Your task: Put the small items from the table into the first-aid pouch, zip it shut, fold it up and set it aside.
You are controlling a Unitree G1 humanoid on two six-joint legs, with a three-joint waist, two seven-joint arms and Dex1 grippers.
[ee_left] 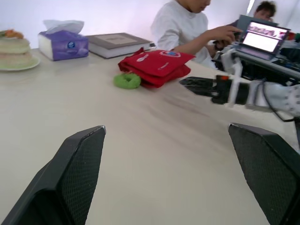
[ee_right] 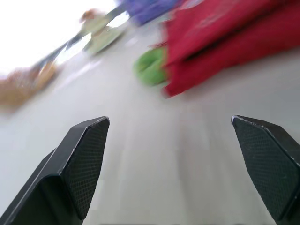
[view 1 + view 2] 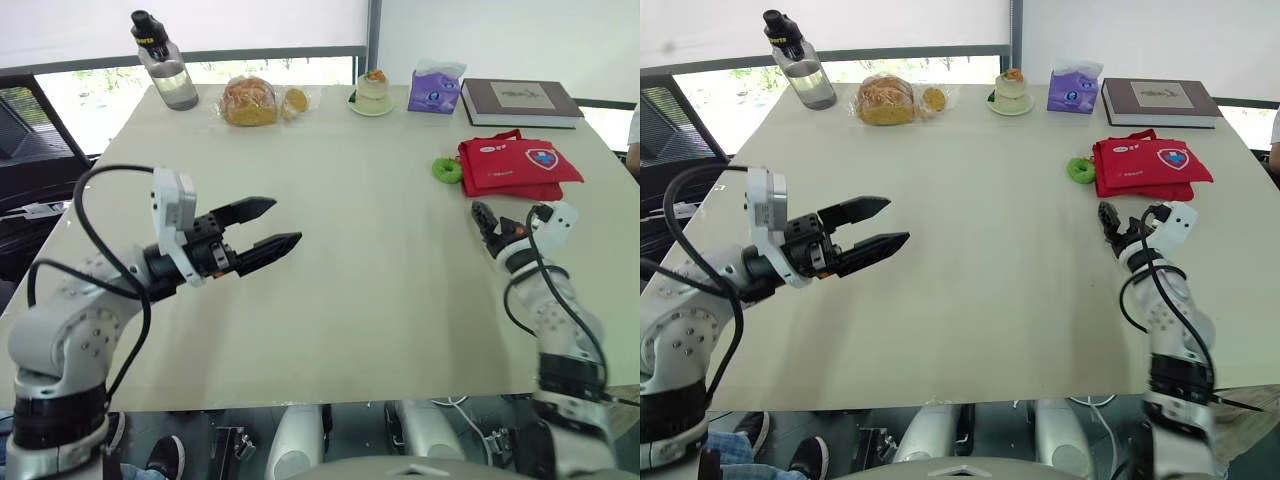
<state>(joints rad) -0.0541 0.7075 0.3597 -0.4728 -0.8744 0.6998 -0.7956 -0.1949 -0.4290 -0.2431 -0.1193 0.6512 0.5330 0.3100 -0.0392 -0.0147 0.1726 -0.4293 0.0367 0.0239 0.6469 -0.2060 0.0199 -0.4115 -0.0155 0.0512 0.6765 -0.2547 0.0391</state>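
Note:
The red first-aid pouch (image 3: 518,165) lies folded flat at the table's far right, its zipper state not clear. A small green ring-shaped item (image 3: 447,169) touches its left edge. My right gripper (image 3: 490,224) hovers low over the table just in front of the pouch, open and empty; in the right wrist view the pouch (image 2: 225,42) and the green item (image 2: 151,65) lie ahead of it. My left gripper (image 3: 268,226) is open over the table's left half, far from the pouch, holding nothing. The left wrist view looks across at the pouch (image 1: 157,65) and the green item (image 1: 127,80).
Along the far edge stand a water bottle (image 3: 165,65), bagged bread (image 3: 252,102), a small cake on a plate (image 3: 372,92), a purple tissue box (image 3: 435,88) and a book (image 3: 520,100). A person (image 1: 187,23) sits at a laptop (image 1: 262,40) beyond the table's right side.

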